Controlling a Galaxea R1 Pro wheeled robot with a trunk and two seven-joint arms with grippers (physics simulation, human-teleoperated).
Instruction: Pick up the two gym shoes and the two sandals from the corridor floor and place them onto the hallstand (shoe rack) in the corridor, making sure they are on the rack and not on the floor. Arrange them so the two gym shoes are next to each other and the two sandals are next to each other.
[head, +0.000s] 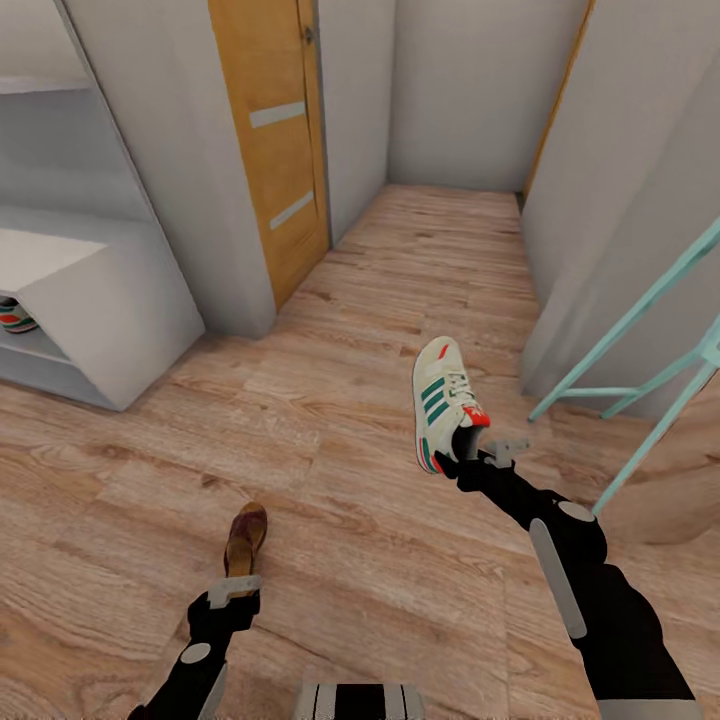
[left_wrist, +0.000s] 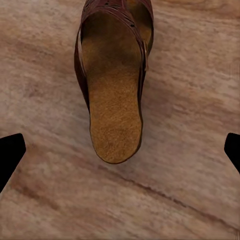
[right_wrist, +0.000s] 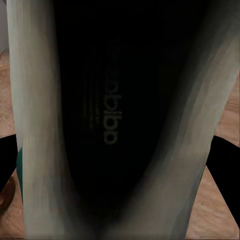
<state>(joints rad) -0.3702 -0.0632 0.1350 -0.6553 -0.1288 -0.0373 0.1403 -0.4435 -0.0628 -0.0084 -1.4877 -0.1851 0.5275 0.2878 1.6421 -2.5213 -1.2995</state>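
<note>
A cream gym shoe (head: 440, 398) with green stripes and a red heel tab is held at its heel by my right gripper (head: 478, 457), toe pointing away from me. The right wrist view looks straight into this shoe's dark inside (right_wrist: 110, 125), with the fingers (right_wrist: 225, 165) at either side. A second gym shoe (head: 14, 318) sits in the lower slot of the light-grey hallstand (head: 110, 300) at the left. One brown sandal (head: 246, 538) lies on the corridor floor (head: 350, 560) just ahead of my open left gripper (head: 236, 588). Its tan insole (left_wrist: 115, 100) lies between the spread fingertips (left_wrist: 10, 152).
A wooden door (head: 275, 150) stands in the left wall beyond the hallstand. A turquoise metal frame (head: 640, 350) leans at the right wall. The corridor runs on ahead between grey walls.
</note>
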